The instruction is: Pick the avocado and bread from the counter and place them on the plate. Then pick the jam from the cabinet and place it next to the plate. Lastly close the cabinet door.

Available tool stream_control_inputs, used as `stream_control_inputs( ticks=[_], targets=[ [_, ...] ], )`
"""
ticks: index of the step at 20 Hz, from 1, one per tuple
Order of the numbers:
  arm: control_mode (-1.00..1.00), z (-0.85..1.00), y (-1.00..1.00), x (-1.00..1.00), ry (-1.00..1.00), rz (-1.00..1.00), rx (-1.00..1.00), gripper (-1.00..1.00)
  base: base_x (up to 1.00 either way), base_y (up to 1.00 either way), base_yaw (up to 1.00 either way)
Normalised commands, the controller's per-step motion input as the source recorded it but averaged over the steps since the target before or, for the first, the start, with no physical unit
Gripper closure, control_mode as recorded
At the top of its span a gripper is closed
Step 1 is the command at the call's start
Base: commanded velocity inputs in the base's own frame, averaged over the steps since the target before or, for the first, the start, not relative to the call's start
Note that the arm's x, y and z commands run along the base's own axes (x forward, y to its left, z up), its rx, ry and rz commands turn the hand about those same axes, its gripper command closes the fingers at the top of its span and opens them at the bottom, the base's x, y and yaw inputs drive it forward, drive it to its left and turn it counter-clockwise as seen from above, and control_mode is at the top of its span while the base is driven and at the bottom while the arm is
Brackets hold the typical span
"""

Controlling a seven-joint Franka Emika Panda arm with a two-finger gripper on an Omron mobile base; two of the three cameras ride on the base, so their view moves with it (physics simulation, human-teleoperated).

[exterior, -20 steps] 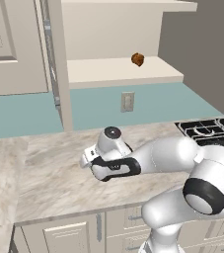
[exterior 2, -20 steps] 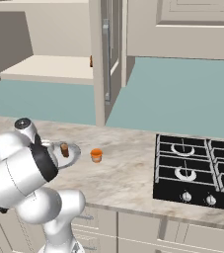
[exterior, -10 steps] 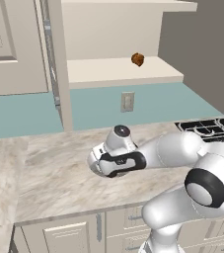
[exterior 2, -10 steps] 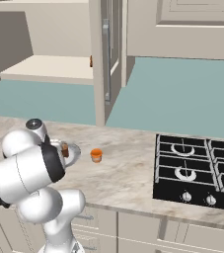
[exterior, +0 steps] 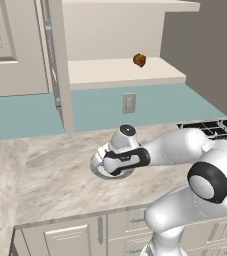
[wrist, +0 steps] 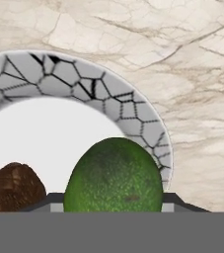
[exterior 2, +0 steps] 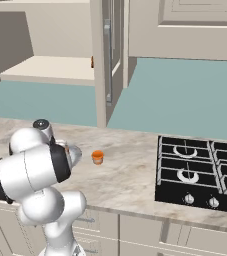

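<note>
Now avocado (wrist: 113, 174) pinched between end effector (wrist: 113, 200) fingers above plate (wrist: 84, 84) near rim, bread (wrist: 12, 188) beside.

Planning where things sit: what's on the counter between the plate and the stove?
In the right base view, the orange cup stands on the counter between the plate and the stove; marble either side is bare.

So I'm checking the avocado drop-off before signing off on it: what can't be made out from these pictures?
- Gripper: the avocado fills the bottom of the hand view and hides the tips, so grip or release is unclear.
- Whether the avocado touches the plate: not visible.
- Bread: cut off by the hand view's bottom edge.
- Plate in both base views: mostly covered by the arm.
- Lump on the cabinet shelf: too small to identify.
</note>
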Motion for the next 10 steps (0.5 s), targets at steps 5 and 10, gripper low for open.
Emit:
stream_control_inputs(
  ticks=[5,10],
  targets=[
    [-1.0,-0.18,-0.09,0.0,0.0,0.08,0.0,1.0,0.0,0.0,0.0],
    [-1.0,-0.24,-0.02,0.0,0.0,0.07,0.0,1.0,0.0,0.0,0.0]
  ],
)
